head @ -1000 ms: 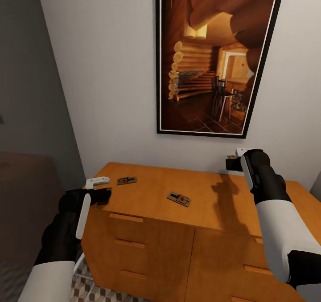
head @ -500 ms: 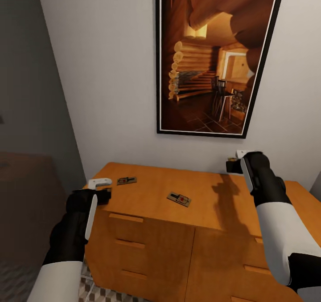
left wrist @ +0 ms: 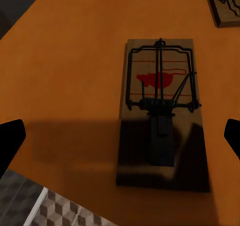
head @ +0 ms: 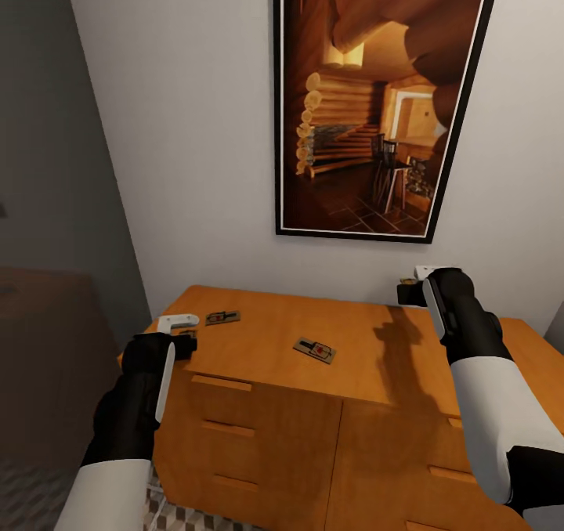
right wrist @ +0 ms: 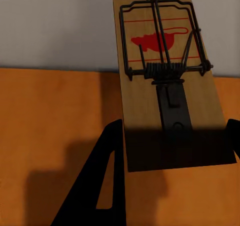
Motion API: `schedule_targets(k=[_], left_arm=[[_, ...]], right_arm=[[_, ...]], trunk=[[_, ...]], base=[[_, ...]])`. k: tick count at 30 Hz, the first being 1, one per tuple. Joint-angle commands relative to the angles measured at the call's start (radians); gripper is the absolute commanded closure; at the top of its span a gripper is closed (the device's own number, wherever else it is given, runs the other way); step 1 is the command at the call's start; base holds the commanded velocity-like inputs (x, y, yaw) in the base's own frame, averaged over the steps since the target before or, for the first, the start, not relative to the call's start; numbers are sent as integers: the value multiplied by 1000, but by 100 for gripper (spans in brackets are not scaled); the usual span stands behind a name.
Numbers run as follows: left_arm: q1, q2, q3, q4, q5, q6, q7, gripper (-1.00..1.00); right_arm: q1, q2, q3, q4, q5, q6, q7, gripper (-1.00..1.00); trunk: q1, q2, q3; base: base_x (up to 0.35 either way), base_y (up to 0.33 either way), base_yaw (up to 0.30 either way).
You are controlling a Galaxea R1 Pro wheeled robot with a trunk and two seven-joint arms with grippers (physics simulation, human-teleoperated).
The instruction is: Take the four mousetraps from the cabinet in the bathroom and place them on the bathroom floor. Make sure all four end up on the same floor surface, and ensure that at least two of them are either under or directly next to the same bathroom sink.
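Mousetraps lie on the flat top of the cabinet [head: 266,343]: 1 mousetrap [head: 315,350] near the middle of the head view, a 2nd [head: 222,317] further to the left, and a 3rd [left wrist: 161,111] at the cabinet's left corner, seen close in the left wrist view with the 2nd trap's corner in that frame's upper right. A 4th mousetrap [right wrist: 167,76] is lifted above the cabinet top at the right of the head view, casting a shadow on the wood.

Behind the cabinet rises a white wall with a framed picture [head: 376,100] of a log interior in the upper centre. Patterned bathroom floor [head: 168,515] shows at the lower left.

Nothing blocks the traps. The left gripper [head: 182,335] hovers over the corner trap, its fingers spread wide on either side and not touching it. The right gripper [head: 411,288] pinches the lifted trap by its near end.
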State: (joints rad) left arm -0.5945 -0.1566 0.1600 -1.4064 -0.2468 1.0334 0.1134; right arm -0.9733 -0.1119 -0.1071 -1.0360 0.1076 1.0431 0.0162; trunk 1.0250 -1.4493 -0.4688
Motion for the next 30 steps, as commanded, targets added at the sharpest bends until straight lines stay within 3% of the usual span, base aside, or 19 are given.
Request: schedule_targets(k=[1, 22, 30], left_arm=[[-1, -1, 1, 0, 3, 4, 4, -100], [-2, -11, -5, 10, 9, 2, 0, -100], [-2, -12, -7, 10, 19, 2, 0, -100]], right_arm=[[-1, 0, 0, -1, 4, 4, 4, 100], [12, 9, 0, 1, 9, 4, 4, 100], [16, -6, 1, -18, 16, 4, 3, 100]], trunk=[[0, -1, -1], [0, -1, -1], [0, -1, -1]], base=[[0, 0, 0], [0, 0, 0], [0, 0, 0]])
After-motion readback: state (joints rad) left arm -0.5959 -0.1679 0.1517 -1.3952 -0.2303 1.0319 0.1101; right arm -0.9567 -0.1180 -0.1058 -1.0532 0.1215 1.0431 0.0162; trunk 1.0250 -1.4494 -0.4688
